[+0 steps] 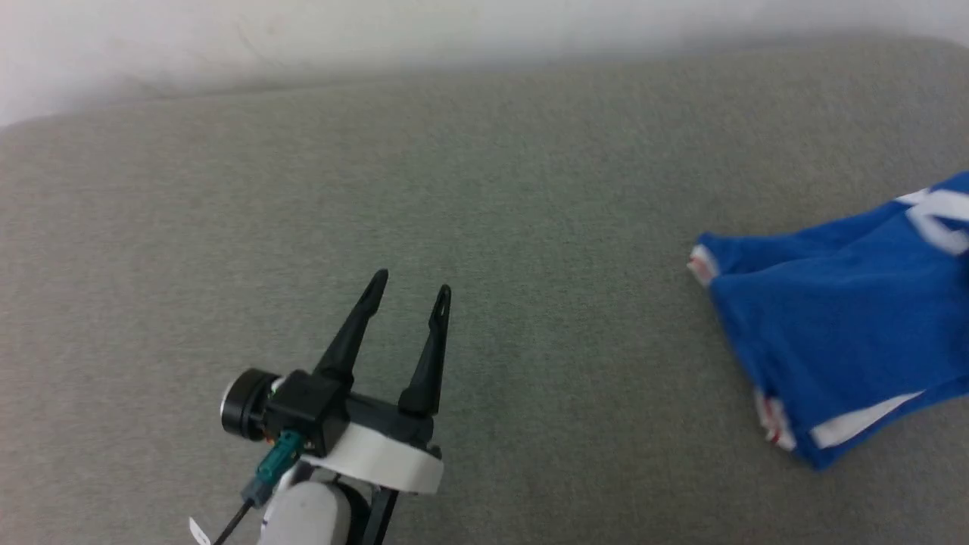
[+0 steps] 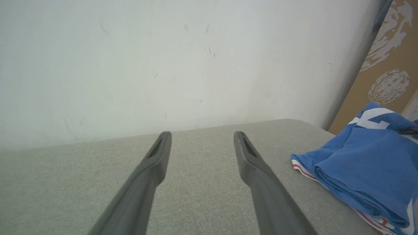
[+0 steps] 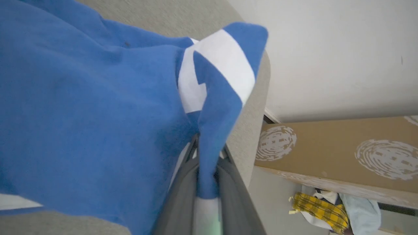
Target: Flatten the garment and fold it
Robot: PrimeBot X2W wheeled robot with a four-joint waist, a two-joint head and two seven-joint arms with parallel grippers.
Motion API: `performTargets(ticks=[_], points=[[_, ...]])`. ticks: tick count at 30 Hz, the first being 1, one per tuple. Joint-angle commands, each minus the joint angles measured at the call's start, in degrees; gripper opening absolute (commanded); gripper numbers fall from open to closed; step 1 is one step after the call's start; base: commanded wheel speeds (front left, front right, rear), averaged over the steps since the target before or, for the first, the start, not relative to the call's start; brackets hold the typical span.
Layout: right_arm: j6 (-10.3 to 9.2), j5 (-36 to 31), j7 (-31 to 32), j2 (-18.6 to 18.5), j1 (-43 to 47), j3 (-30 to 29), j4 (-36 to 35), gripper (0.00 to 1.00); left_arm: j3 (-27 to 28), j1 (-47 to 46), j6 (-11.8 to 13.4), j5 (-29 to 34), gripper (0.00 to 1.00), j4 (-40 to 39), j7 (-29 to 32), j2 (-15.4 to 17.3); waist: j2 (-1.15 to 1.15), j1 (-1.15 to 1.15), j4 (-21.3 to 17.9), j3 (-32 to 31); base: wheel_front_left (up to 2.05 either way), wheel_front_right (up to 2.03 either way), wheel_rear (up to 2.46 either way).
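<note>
Grey cloth is covering the bench [image 1: 484, 189], and a white wall [image 2: 163, 65] is standing behind it. I am guessing the job is nearly done. The garment [image 1: 840, 325] is lying in a compact bundle, already folded in layers. All the flattening looks done, and the folding after that.

My right tool [image 3: 209, 156] is clenching a blue fold of the garment between its two fingers. The rest of the shirt is spreading out ahead of that tool and to its left, and one corner is poking up in a peak just past the fingertips.

My left tool [image 1: 412, 281] is hanging released, with its fingers spread and nothing between them. The garment is sitting well off to that tool's right, not touching it.

The shirt is looking soft and bright blue, folded in thick layers. White printed shapes are showing on it, and white trim with red stripes is peeking out at the edge nearest the left tool.
</note>
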Motion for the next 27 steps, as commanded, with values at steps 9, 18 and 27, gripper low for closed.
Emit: performTargets(ticks=[9,18,27], points=[[-0.13,-0.09,-10.39,-5.48,-6.19,-4.23,15.16,0.00,-1.15,-6.74,-1.22,2.71,1.00,-1.41,-0.27,-0.04,0.01,0.00,-5.28,16.13,0.00,0.00,0.00],[-0.13,-3.37,-20.30,-5.66,-11.40,-14.93,32.06,0.00,-1.55,-10.11,-1.82,4.07,1.00,-2.34,-0.27,-0.04,0.01,0.00,-2.77,23.11,0.00,0.00,0.00],[-0.13,-9.84,-24.38,-3.81,-14.73,-21.31,41.37,0.00,-1.65,-10.92,-1.81,3.91,1.00,-2.64,-0.27,-0.04,0.01,0.00,-1.62,24.26,0.00,0.00,0.00]])
